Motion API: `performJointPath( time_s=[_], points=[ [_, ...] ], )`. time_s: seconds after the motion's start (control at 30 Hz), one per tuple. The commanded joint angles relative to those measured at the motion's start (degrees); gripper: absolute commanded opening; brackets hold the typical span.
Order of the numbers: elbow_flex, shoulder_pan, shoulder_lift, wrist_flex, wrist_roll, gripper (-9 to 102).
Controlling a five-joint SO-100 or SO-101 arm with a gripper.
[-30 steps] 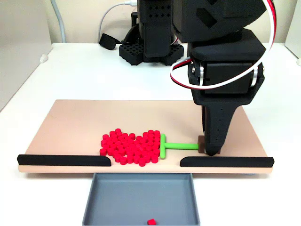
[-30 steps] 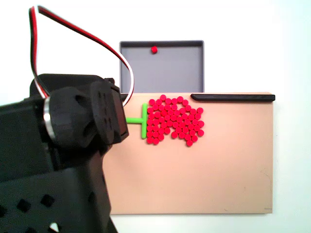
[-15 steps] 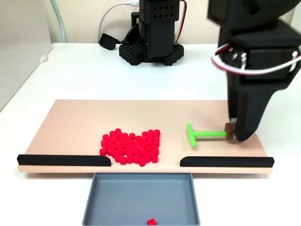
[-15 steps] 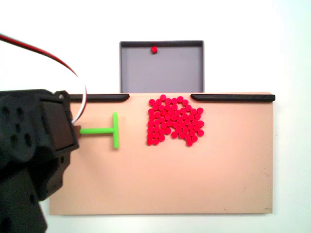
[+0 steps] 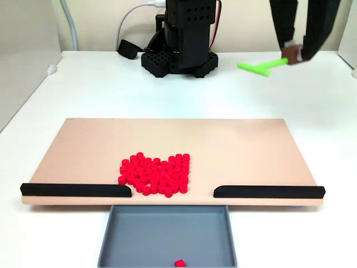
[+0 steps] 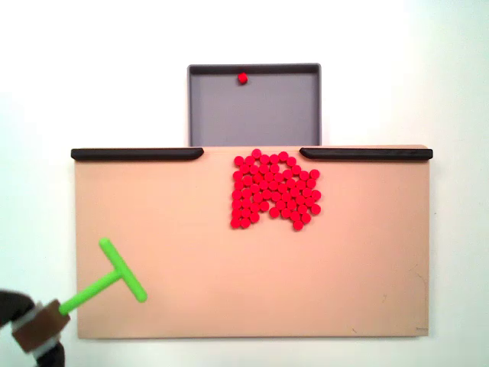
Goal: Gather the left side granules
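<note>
Nearest the front camera: grey tray (image 5: 167, 215), one red pellet (image 5: 179, 263) at its 6 o'clock edge; it sits below the gap between two black rails (image 5: 75, 190), evidently to catch pellets swept through. Next, the tan board (image 5: 83, 145): granules (image 5: 155, 173) bunched in one patch just behind the gap, slightly toward 9 o'clock, clear of the rails. Farthest, at 1 o'clock above the white desk (image 5: 83, 89), the hand (image 5: 294, 57) is clamped on the brown handle of the green T-stick (image 5: 260, 67), lifted off the board; likely withdrawing after the sweep.
</note>
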Motion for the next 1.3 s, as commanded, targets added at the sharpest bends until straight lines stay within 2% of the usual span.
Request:
performJointPath(
  time_s=[0.0, 0.17, 0.37, 0.63, 0.83, 1.27],
  points=[
    [8.8, 2.5, 11.7, -0.2, -16.2, 0],
    [12.0, 10.9, 16.3, -0.3, -39.1, 0],
    [12.0, 19.2, 13.7, -0.4, -61.7, 0],
    [12.0, 22.6, 10.2, -0.7, -79.2, 0],
    [12.0, 24.1, 9.3, -0.9, -85.1, 0],
    [11.0, 26.2, 8.2, -1.1, -86.0, 0]
  ],
)
